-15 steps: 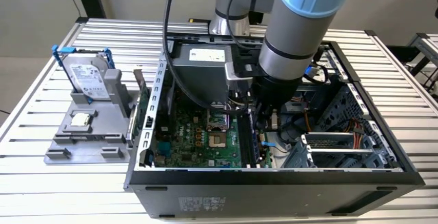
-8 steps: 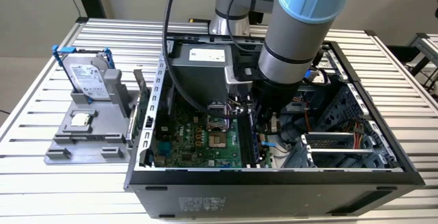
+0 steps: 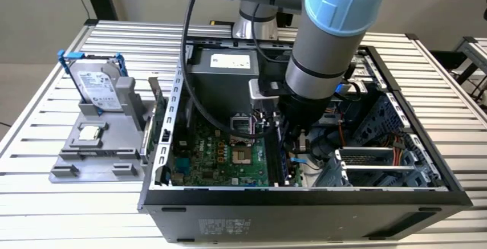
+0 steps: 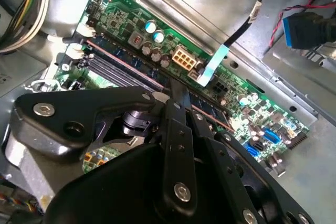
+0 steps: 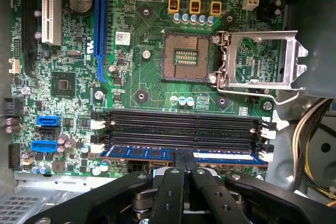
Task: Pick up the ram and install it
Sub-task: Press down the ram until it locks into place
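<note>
The ram [image 5: 142, 152], a long thin blue stick, lies along the outermost of the black memory slots [image 5: 178, 124] on the green motherboard [image 5: 136, 77]. My gripper [image 5: 184, 157] is shut on the ram's middle, its black fingers [image 5: 171, 182] pressed close together on either side. The second wrist view has the ram [image 4: 128, 59] edge-on, running past the gripper [image 4: 181, 100] beside the slots. In the exterior view the gripper [image 3: 293, 146] is deep inside the open computer case [image 3: 304, 195], over the motherboard's edge on that view's right.
White slot latches [image 5: 266, 129] stand at the slot ends. The CPU socket [image 5: 184, 56] has its metal frame [image 5: 260, 59] flipped open. Cable bundles [image 5: 312, 145] hang beside the slots. Outside the case, a hard drive [image 3: 99, 86] and a small chip [image 3: 91, 132] rest on a grey fixture [image 3: 65, 172].
</note>
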### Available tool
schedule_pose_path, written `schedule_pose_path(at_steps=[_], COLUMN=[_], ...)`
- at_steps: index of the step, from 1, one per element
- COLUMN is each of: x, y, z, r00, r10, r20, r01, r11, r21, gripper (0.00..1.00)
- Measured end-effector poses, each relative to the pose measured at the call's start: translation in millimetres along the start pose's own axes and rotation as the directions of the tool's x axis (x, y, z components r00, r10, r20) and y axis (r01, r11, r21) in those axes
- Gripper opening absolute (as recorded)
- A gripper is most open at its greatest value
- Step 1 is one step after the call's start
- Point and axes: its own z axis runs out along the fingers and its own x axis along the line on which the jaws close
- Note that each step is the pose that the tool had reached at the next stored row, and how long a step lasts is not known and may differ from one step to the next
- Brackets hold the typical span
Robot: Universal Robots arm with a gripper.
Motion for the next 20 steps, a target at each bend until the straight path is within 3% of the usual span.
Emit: schedule_pose_path(at_steps=[3,8,9,10,11,20], x=[-0.1,-0.9,-1.3,-1.7,-1.6,-1.2], y=[0.7,0.6,0.5,0.4,0.4,0.4], z=[4.5,4.6,1.3,-3.8,-4.9,-5.6], r00=[1.0,0.9999,0.9999,1.0,1.0,0.9999], r10=[0.001,0.003,0.002,0.0,0.0,0.0], r20=[-0.0022,-0.0104,-0.0116,-0.0084,-0.0094,-0.0108], r01=[-0.001,-0.003,-0.002,0.0,0.0,0.0], r11=[1.0,1.0,1.0,1.0,1.0,1.0], r21=[-0.0007,-0.0032,-0.0034,-0.0024,-0.0029,-0.0033], gripper=[0.0,0.0,0.0,0.0,0.0,0.0])
